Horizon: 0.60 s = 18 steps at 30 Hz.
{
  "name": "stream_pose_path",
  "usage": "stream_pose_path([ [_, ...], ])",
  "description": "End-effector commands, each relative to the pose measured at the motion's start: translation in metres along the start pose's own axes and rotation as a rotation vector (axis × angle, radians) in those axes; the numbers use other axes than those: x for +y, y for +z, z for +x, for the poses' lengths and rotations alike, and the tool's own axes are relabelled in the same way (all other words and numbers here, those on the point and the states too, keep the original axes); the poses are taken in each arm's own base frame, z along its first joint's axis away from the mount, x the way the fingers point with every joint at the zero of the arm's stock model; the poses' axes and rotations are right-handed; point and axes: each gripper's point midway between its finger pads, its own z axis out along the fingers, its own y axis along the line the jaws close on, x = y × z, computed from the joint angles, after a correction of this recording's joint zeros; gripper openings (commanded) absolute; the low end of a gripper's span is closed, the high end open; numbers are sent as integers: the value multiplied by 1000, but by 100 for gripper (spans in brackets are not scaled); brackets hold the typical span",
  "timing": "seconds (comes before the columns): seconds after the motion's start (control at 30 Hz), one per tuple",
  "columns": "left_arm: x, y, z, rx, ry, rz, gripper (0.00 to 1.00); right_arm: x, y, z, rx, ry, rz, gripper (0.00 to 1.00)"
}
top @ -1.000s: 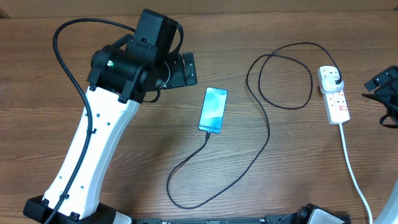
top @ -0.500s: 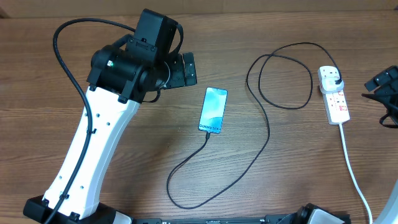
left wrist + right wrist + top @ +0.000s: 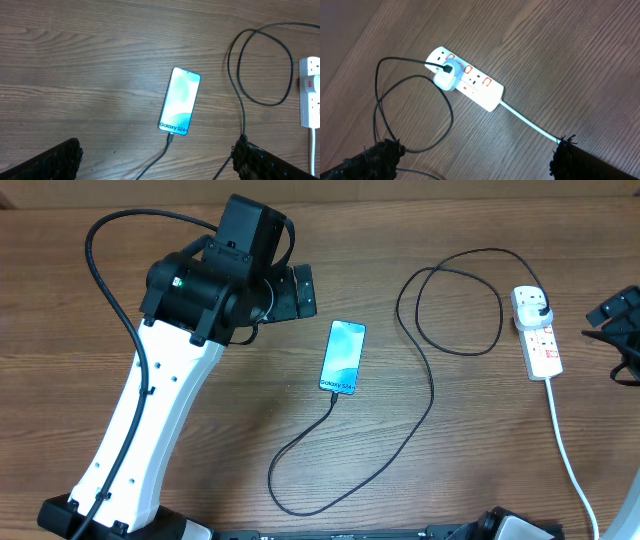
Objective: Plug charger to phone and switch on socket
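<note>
The phone (image 3: 342, 357) lies face up mid-table, screen lit light blue; the left wrist view shows the same phone (image 3: 180, 101). The charger's black cable (image 3: 432, 392) loops across the wood, and its connector tip (image 3: 171, 139) sits in the phone's near short edge. Its plug (image 3: 447, 78) is seated in the second outlet from the far end of the white socket strip (image 3: 540, 338), also in the right wrist view (image 3: 476, 86). My left gripper (image 3: 157, 162) hangs open above and left of the phone, holding nothing. My right gripper (image 3: 475, 160) is open above the strip, also holding nothing.
The strip's white cord (image 3: 566, 450) runs toward the table's front right. My left arm's white link (image 3: 150, 430) slants over the left of the table. Cable slack curls in a loop (image 3: 300, 480) in front of the phone.
</note>
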Motion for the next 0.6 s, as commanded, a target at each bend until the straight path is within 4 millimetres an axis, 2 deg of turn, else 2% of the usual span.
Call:
stream_pose_path([
  [0.0,3,1,-4,-10,19,-16,99,5,-8,-6,-27,0,-23,100],
  [0.27,6,-5,-4,-22,45,-27,100,5,-8,-6,-27,0,-23,100],
  [0.43,24,-14,-1,-63,46,-92,100,5,-8,-6,-27,0,-23,100],
  [0.57,32,-7,5,-95,83,-103,100,5,-8,-6,-27,0,-23,100],
])
